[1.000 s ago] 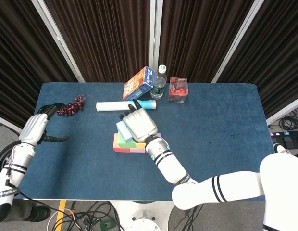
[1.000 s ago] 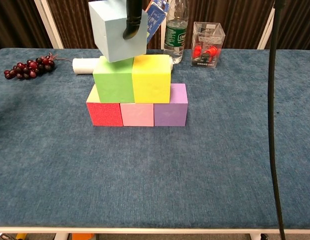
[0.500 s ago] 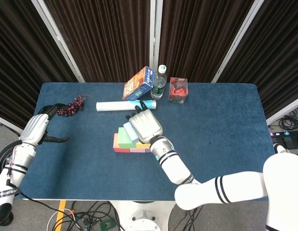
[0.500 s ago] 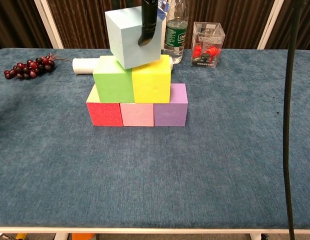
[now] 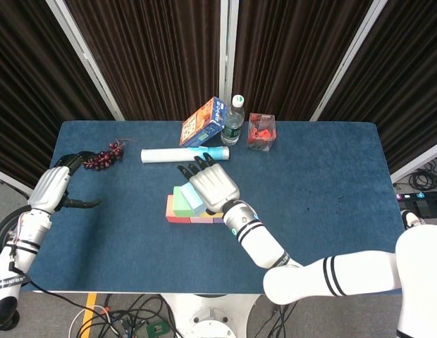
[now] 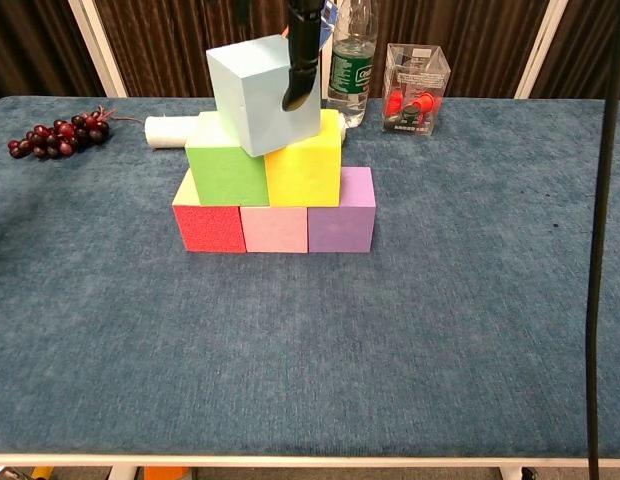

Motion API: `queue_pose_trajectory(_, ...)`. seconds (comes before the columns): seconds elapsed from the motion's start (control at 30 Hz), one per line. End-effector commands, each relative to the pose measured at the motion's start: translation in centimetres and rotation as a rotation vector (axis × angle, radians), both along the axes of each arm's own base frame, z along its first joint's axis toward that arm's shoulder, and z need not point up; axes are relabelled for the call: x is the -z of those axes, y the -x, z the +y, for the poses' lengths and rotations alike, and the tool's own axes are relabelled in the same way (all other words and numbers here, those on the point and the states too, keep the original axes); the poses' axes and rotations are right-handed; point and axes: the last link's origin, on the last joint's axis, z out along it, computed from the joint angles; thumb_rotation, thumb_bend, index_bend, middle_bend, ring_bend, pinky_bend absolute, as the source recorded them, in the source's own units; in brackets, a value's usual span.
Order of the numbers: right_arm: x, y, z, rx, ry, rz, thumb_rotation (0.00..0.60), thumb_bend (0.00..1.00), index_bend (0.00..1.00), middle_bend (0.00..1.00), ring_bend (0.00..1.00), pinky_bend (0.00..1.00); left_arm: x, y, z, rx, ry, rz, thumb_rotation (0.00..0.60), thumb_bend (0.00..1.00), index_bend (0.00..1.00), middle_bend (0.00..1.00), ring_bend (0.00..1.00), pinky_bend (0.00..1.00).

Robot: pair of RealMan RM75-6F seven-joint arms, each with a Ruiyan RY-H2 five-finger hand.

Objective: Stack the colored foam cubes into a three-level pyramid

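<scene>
Currently we note the right hand [image 5: 213,185] open beside the light blue cube [image 6: 263,95], tilted, at twelve o'clock above the green-yellow seam.

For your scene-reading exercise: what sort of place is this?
Probably a robot lab or test booth: a blue-covered table ringed by dark curtains, loose cables on the floor, and props such as foam cubes.

Open blue desk [image 6: 470,330] in front and right of the cube stack [image 6: 275,190]. Behind it, the white tube [image 5: 177,155], box [image 5: 202,122], bottle [image 6: 352,55] and clear container [image 6: 415,88] crowd the back; grapes [image 6: 52,135] sit far left.
</scene>
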Motion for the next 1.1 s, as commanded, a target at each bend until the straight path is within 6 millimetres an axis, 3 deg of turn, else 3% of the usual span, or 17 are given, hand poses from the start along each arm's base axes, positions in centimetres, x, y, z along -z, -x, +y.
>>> queue_pose_trajectory(0.03, -0.5, 0.5, -0.4, -0.025, -0.01, 0.007, 0.6, 0.0, 0.0, 0.08, 0.0, 0.0, 0.0, 0.0, 0.0, 0.0, -0.001, 0.001, 0.6, 0.06, 0.17, 0.12, 0.16, 0.09)
queue_pose_trajectory(0.67, -0.3, 1.2, -2.5, -0.255, -0.022, 0.126, 0.6, 0.0, 0.0, 0.14, 0.0, 0.0, -0.1, 0.0, 0.1, -0.01, -0.004, 0.001, 0.6, 0.06, 0.17, 0.12, 0.16, 0.09)
queue_pose_trajectory(1.1, 0.4, 1.7, -2.3, -0.293, -0.048, 0.113, 0.6, 0.0, 0.18, 0.18, 0.0, 0.0, -0.2, 0.0, 0.2, -0.013, -0.007, -0.004, 0.6, 0.06, 0.17, 0.12, 0.16, 0.09)
